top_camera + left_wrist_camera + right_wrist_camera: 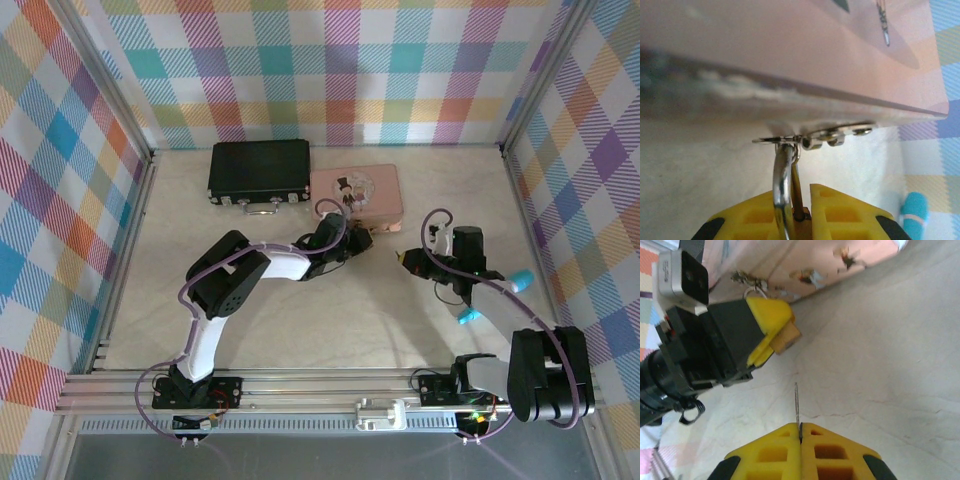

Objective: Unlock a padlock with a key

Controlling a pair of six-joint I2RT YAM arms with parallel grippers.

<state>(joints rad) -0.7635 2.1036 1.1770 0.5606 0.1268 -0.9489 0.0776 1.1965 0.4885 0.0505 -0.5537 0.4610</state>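
Observation:
The small brass padlock (pixel 802 226) hangs by its silvery shackle (pixel 781 180) from the hasp (pixel 812 141) on the front of the pink tin (pixel 356 190). My left gripper (pixel 801 212) is shut on the padlock's body. From the right wrist view the brass body (pixel 788 337) pokes out between the left gripper's yellow fingers (pixel 769 315). My right gripper (pixel 800 429) is shut on the key, and the thin silvery blade (pixel 797 402) sticks straight out of the fingertips toward the padlock, a short gap away. From above, the right gripper (pixel 404 259) sits just right of the left gripper (pixel 362 240).
A black case (pixel 260 170) lies at the back, left of the pink tin. Checked walls close the table on three sides. The pale tabletop (pixel 330 320) between the arms is bare. A cyan-tipped thing lies under the right arm.

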